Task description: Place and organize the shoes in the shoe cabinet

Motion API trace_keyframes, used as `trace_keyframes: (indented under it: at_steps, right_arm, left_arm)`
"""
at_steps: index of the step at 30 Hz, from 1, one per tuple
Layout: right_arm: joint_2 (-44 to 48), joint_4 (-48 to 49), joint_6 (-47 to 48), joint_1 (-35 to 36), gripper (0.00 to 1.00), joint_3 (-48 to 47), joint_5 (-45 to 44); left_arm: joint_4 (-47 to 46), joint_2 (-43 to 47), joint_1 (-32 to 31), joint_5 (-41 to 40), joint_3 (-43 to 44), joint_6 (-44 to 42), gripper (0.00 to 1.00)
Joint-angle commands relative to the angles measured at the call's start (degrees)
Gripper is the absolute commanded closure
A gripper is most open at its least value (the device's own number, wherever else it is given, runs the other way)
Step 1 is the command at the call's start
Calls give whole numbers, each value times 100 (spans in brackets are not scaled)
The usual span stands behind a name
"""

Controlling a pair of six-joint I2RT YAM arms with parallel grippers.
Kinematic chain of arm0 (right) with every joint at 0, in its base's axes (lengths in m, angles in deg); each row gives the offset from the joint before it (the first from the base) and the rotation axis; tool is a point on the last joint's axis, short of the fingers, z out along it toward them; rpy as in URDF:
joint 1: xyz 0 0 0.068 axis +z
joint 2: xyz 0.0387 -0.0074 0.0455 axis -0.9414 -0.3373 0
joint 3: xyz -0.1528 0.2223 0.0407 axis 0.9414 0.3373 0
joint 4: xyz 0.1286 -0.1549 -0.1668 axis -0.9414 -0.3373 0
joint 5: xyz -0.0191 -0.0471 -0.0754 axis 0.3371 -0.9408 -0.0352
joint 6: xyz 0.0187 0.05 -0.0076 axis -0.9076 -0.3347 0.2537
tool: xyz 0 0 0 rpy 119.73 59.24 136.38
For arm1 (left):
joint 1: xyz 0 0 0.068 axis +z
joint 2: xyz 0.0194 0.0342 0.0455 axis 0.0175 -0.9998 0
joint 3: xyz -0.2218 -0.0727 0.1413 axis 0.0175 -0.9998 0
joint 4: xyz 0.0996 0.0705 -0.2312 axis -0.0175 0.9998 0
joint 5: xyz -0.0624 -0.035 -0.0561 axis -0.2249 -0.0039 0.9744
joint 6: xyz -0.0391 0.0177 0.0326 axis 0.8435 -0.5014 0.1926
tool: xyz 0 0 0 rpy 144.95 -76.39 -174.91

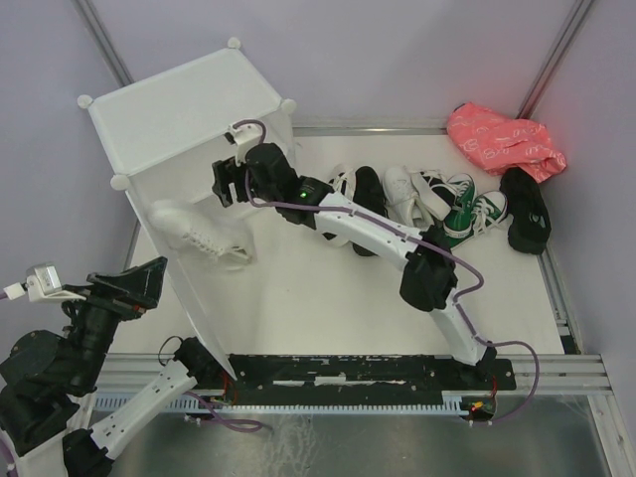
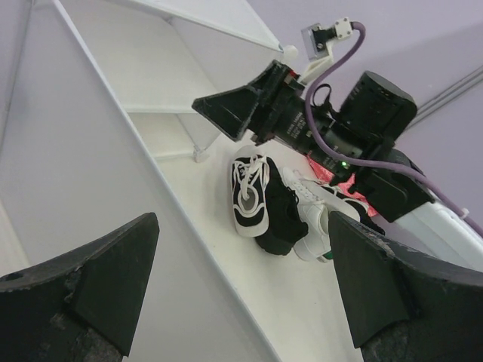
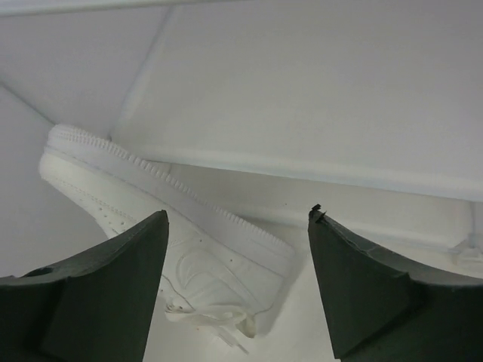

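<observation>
White sneaker (image 1: 199, 237) lies in front of cabinet (image 1: 179, 99), upper left; my right hand (image 1: 227, 180) hangs released beside it, left hand (image 1: 149, 288) spread wide, lower left.

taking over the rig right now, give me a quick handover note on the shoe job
Left pincer: open, empty, parked outside the shoe cabinet.
Right pincer: open, in front of the cabinet, facing the white sneaker and not gripping it.
Not done yet: that one white sneaker is still in front of the cabinet.
Left: the pile on the table to the right of the cabinet: black-and-white sneakers, white sneakers, green sneakers, black shoe. All need to be moved in and arranged.
</observation>
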Motion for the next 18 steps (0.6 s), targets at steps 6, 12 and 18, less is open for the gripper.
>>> trace_keyframes:
  at_steps: [6,12,18]
  right_arm:
    - [1749,-240,1337,-66,9,2111,293]
    - [2167,-113,891,-528,6,3240,851]
    - [2451,-51,794,-878,6,3718,1206]
  left_arm:
    - [-358,-394,4,-77,222,-226,1]
    - [-1006,-837,9,444,237,-434,1]
    - [-1274,-1908,4,548,861,-873,1]
